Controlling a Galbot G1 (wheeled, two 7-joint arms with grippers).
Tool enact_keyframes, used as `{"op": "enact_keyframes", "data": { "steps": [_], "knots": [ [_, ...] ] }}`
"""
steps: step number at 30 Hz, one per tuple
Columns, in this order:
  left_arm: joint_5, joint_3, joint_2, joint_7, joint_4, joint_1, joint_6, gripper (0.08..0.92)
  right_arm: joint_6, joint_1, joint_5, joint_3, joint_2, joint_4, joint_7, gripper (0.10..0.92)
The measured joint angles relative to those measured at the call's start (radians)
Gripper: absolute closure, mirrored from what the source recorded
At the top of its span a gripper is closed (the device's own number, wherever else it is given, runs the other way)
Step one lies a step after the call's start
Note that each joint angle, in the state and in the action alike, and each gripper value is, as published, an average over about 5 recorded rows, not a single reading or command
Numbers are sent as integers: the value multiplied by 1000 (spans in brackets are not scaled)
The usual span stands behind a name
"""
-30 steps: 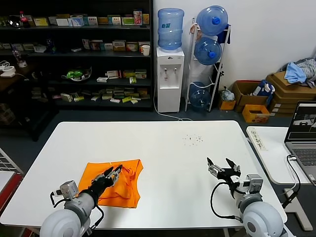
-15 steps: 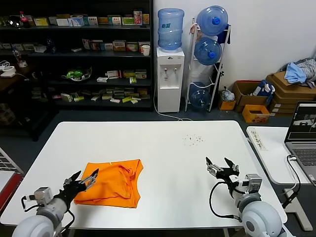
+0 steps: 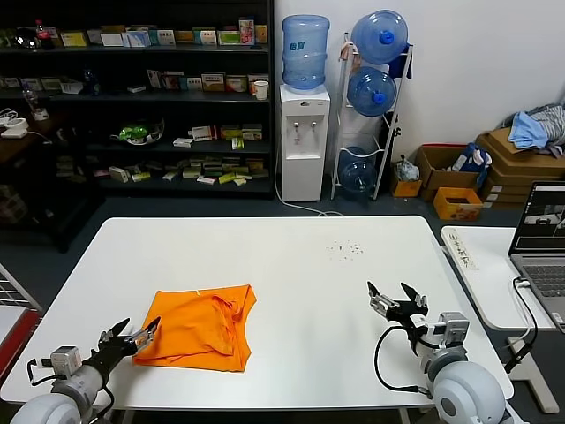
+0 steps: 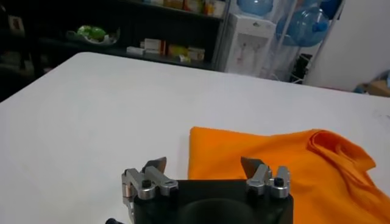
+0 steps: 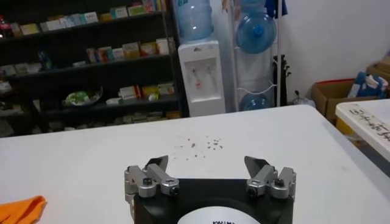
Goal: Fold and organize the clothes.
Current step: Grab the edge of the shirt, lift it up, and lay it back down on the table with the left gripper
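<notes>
One orange T-shirt [image 3: 198, 328], probably light, limp and easily bunched, is lying folded on the table's [image 3: 291, 265] near-left part, best pinched at a hem corner, while both grippers, left [image 3: 130, 337] and right [image 3: 395, 299], are gaping empty.

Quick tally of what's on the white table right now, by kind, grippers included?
Orange T-shirt: 1
Open grippers: 2, the left gripper at the shirt's near-left corner, the right gripper over bare table
Patch of small dark specks: 1
Total: 4
</notes>
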Motion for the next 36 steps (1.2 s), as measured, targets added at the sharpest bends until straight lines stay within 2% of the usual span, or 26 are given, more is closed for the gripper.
{"op": "enact_keyframes", "data": {
  "steps": [15,18,36],
  "knots": [
    [37,56,-1,38,95,-79,-25,177,-1,-2,0,0,2,-2,0,203],
    [47,68,-3,41,105,-91,-27,199,-1,-2,0,0,3,-3,0,203],
    [90,101,-21,37,117,-96,-34,701,-1,-4,2,1,4,-2,1,203]
  ]
}}
